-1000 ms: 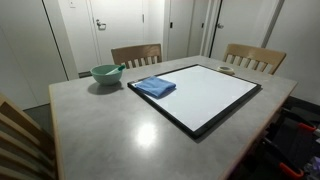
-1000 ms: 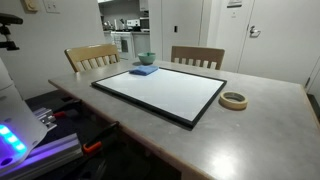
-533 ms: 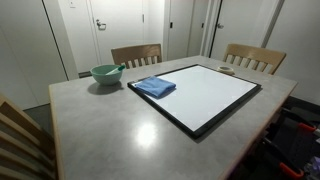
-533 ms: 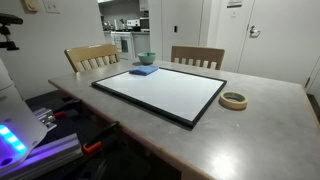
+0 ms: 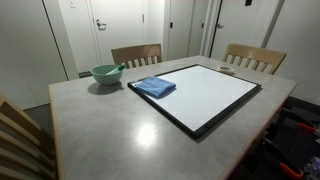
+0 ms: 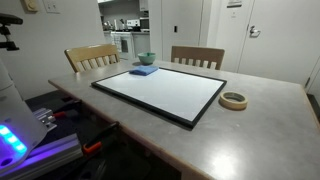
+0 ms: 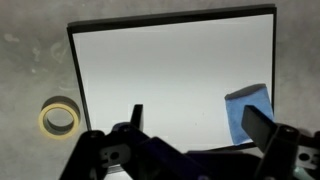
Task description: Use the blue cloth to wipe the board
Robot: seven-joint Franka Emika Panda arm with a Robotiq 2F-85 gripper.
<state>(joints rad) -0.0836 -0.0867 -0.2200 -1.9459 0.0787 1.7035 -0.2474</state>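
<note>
You have one table (image 5: 100, 125). On it, count one board (image 5: 210, 95), one cloth (image 5: 155, 87), one bowl (image 5: 105, 74) and one tape roll (image 6: 234, 100). Count three chairs (image 5: 136, 54) in an exterior view.

No readable text, label or number anywhere (the board (image 7: 170, 80) included)

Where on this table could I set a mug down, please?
The grey tabletop between the green bowl, the whiteboard and the table's edge is bare. Crowded where the blue cloth lies on the board's corner by the bowl.
</note>
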